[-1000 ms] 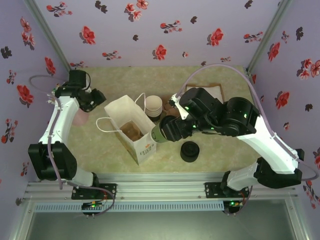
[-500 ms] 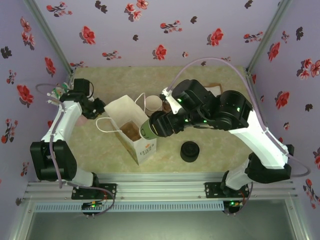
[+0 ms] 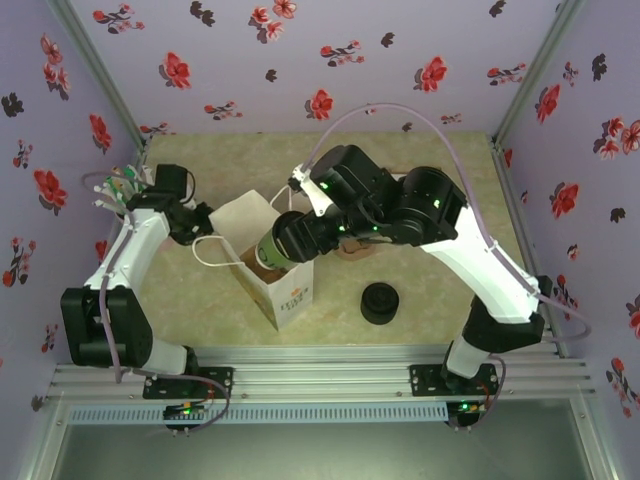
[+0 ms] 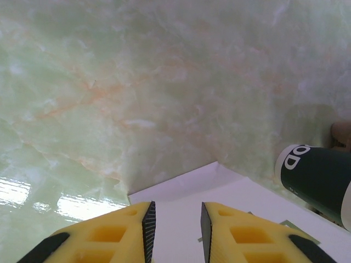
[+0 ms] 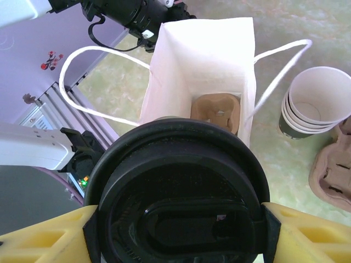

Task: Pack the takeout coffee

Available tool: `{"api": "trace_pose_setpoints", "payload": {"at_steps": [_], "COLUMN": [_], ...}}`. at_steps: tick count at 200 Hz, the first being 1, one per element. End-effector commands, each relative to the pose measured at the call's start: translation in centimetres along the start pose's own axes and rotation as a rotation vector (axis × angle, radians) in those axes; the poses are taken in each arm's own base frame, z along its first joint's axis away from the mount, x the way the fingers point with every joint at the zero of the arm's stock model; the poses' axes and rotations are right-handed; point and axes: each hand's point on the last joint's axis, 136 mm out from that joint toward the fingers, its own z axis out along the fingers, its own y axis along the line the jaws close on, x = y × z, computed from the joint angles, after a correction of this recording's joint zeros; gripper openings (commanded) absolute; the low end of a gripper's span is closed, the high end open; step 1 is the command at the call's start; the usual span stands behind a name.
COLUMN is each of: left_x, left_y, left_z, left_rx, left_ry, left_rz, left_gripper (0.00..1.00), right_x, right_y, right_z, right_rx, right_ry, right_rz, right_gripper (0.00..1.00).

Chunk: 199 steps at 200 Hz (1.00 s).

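Holding the takeout coffee [image 5: 178, 186] by its dark wall just under the black lid, with the yellow fingers of the right gripper [image 5: 178, 235] closed against either side. Hanging over the open mouth of the white paper bag [image 3: 288, 292], tilted in the top view, base toward the bag and lid toward the wrist; not yet inside. Lying at the bottom of the bag, a brown cup carrier [image 5: 216, 112], seemingly the seat meant for the cup. Standing at the bag's far left edge, the left gripper [image 4: 175, 230], jaws narrowly apart, with white paper showing beyond the gap and nothing visibly pinched; at the right of that wrist view, the lidless cup stack's dark wall. Resting on the table beyond the bag, a stack of lidless cups [image 5: 315, 104]; nearer the arms, a short stack of spare lids [image 3: 380, 302]

Judged as the lowering step, with release to follow. Possible faults from here:
- catching the cup base on the paper rim through a descent slightly off centre, so folding the wall or toppling a bag that looks unsteadied
- setting the tilted cup beside a carrier well and not in it, so leaving it leaning
- squeezing too hard and loosening the lid
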Motion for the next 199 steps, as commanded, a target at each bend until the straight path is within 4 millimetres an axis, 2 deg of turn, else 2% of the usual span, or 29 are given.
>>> {"api": "trace_pose_setpoints", "payload": {"at_steps": [1, 60, 117, 163, 199], "left_x": [0.6, 2.2, 3.4, 2.9, 1.2], "left_y": [-0.5, -1.4, -2.3, -3.2, -2.4], "left_z": [-0.3, 0.1, 1.4, 1.6, -0.1], "left_rx": [0.025, 0.066, 0.096, 0.117, 0.113], "left_ry": [-0.005, -0.001, 0.022, 0.016, -0.022], "left_rz": [0.016, 0.021, 0.03, 0.041, 0.025], "left_gripper": [0.29, 0.28, 0.28, 0.28, 0.31], "right_x": [-0.3, 0.7, 2.2, 2.9, 3.4], "right_y": [0.2, -0.9, -2.2, -2.8, -3.0], "right_z": [0.3, 2.7, 5.0, 6.4, 7.2], "right_rx": [-0.008, 0.047, 0.122, 0.162, 0.176], "right_ry": [0.005, 0.091, 0.196, 0.256, 0.297], "right_rz": [-0.018, -0.009, -0.01, -0.017, -0.029], "right_gripper": [0.7, 0.7, 0.7, 0.69, 0.69]}}
